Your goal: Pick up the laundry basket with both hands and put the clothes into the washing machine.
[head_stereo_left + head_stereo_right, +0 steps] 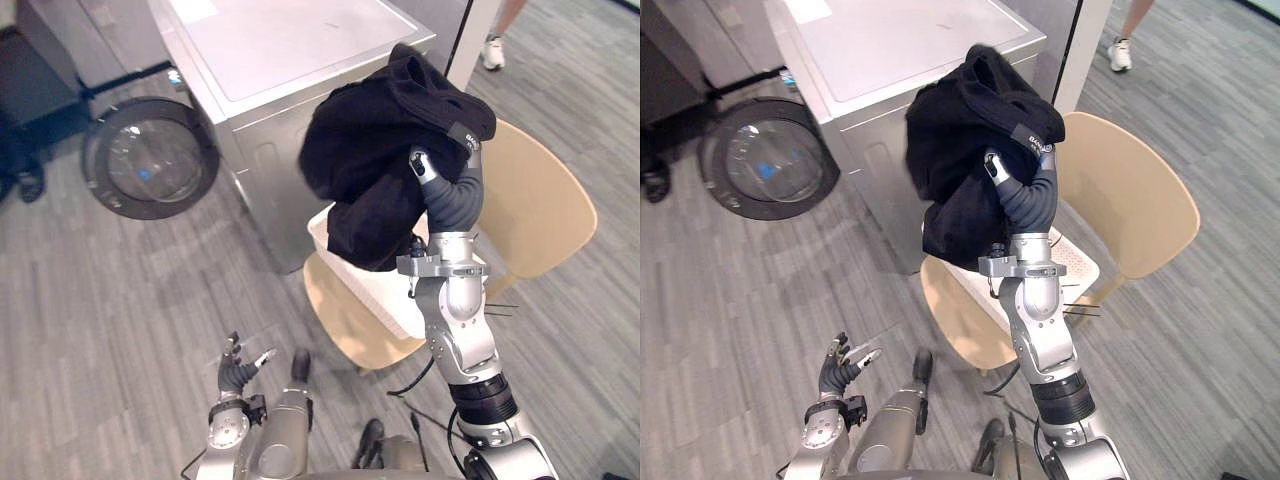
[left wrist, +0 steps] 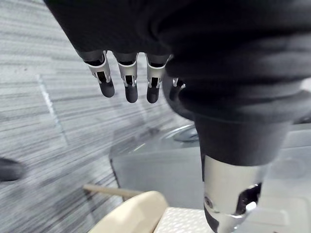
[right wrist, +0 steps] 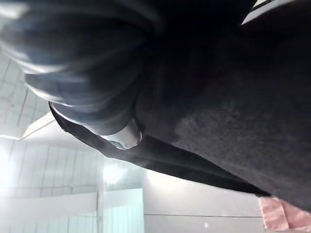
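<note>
Right hand [image 1: 452,195]: raised high over the chair, wrist upward, its upper part buried in a black garment [image 1: 385,150]. With the cloth covering it, the head views and the right wrist view do not show whether it is clamped on the cloth or merely carrying it.
Black garment: bunched over the top of the right hand and hanging down on the washing machine's side of it. Its lower edge hangs over the laundry basket [image 1: 378,288], and it is well apart from the open door.
Laundry basket: white, with perforated walls. It rests on the seat of the chair [image 1: 545,205], and neither hand is on it.
Chair: tan shell seat and back, standing just beside the washing machine's front corner.
Washing machine [image 1: 290,60]: silver-grey front-loader with a flat top. Its round glass door [image 1: 152,158] is swung wide open to the robot's left.
Left hand [image 1: 238,372]: low over the floor [image 1: 110,310], far from basket and garment. Its fingers [image 2: 131,85] are straight and spread slightly apart, holding nothing.
Floor: grey and streaked.
Person's shoe [image 1: 492,52]: white, with a bare leg above it, beyond the machine.
</note>
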